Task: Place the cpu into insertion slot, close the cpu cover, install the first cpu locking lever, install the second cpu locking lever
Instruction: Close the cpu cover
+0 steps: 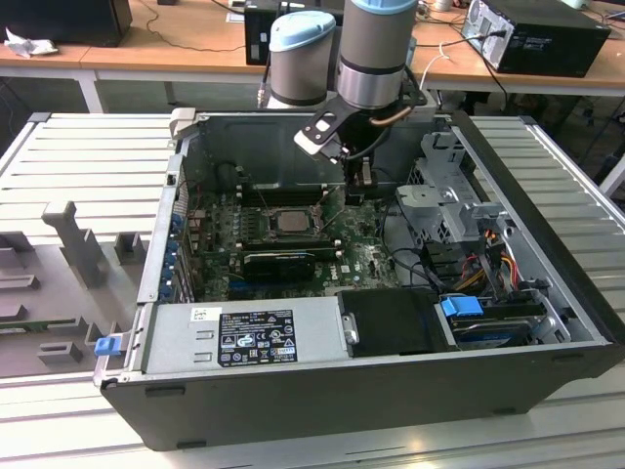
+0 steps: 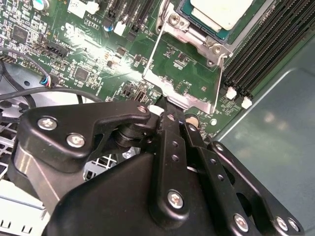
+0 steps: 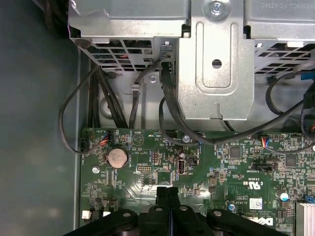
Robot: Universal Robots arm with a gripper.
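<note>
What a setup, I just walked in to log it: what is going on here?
A robot arm's black gripper, shut, reaches into the dark computer case. The small square silver-beige cpu sits in the metal-rimmed square insertion slot. The thin silvery cpu cover frame lies flipped open, with the gripper's tips at its free edge.

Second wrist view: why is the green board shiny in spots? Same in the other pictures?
Second wrist view: light glares off the green board and bleaches the cpu. First wrist view: a fainter sheen on the board. Exterior view: the board sits shaded inside the case.
</note>
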